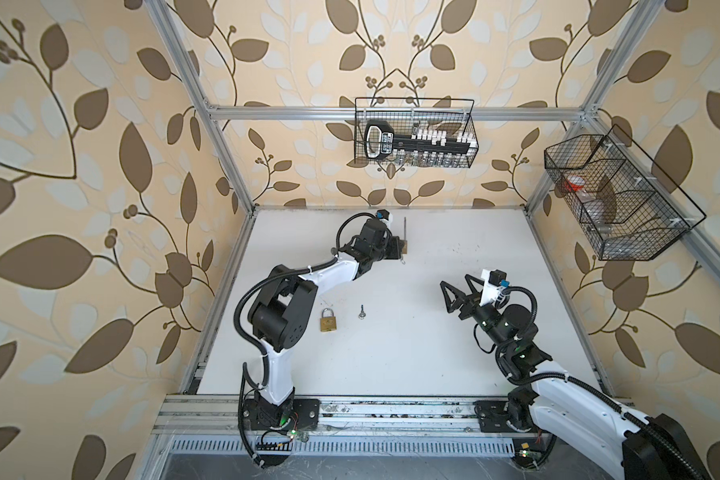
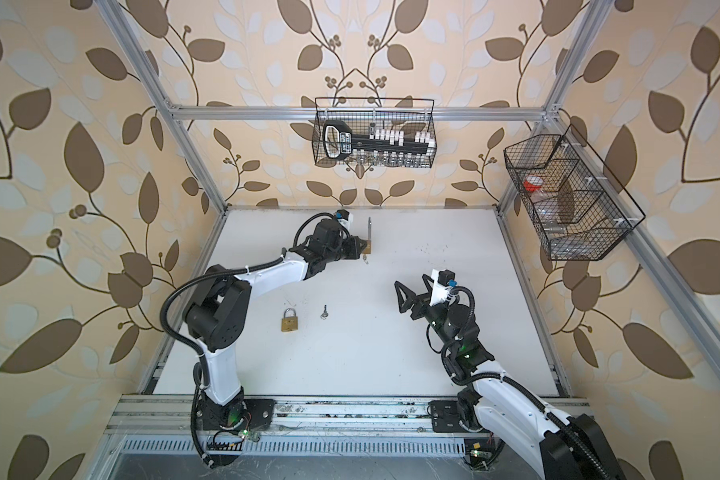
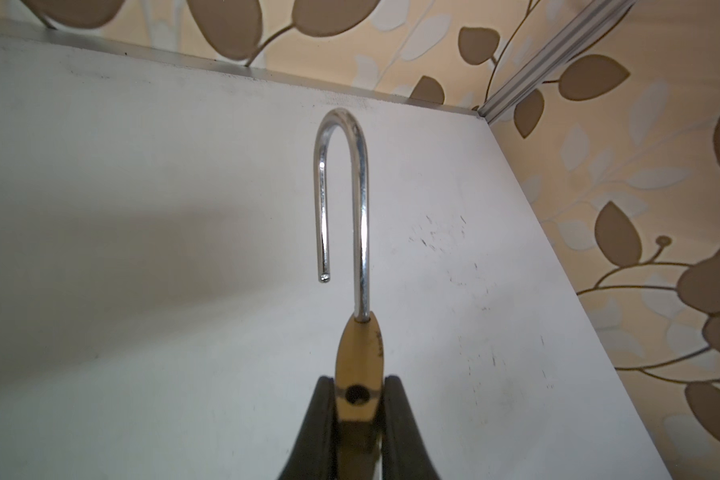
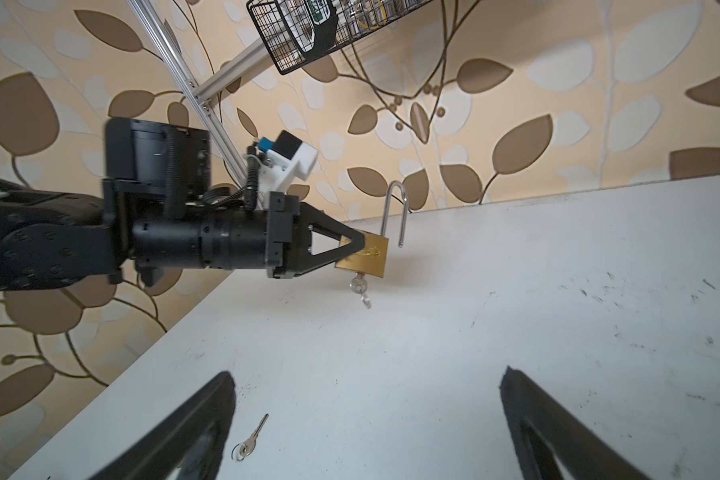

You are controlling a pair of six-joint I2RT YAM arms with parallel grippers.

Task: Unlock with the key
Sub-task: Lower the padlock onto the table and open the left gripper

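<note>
Brass padlock (image 4: pixel 371 259), its shackle (image 3: pixel 360 187) sprung open and key (image 4: pixel 357 286) hanging from the keyhole, sits clamped in the left pincer (image 4: pixel 359 248) above the far tabletop (image 1: pixel 433 353), while the right pincer (image 1: pixel 455 282) gapes empty at right.

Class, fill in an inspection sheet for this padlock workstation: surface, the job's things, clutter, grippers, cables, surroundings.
Surface: white table, scuffed with dark marks.
Job's things: held padlock with its shackle open and a key hanging from its keyhole; second padlock lying shut on the table, loose key beside it, apart.
Clutter: nothing seen.
Grippers: left gripper jaws shut on the held padlock's body, lifted off the table; right gripper jaws wide open, empty.
Cables: black hose on the left arm and right arm, away from the locks.
Surroundings: back wire basket and side wire basket on the aluminium frame; leaf wallpaper.
</note>
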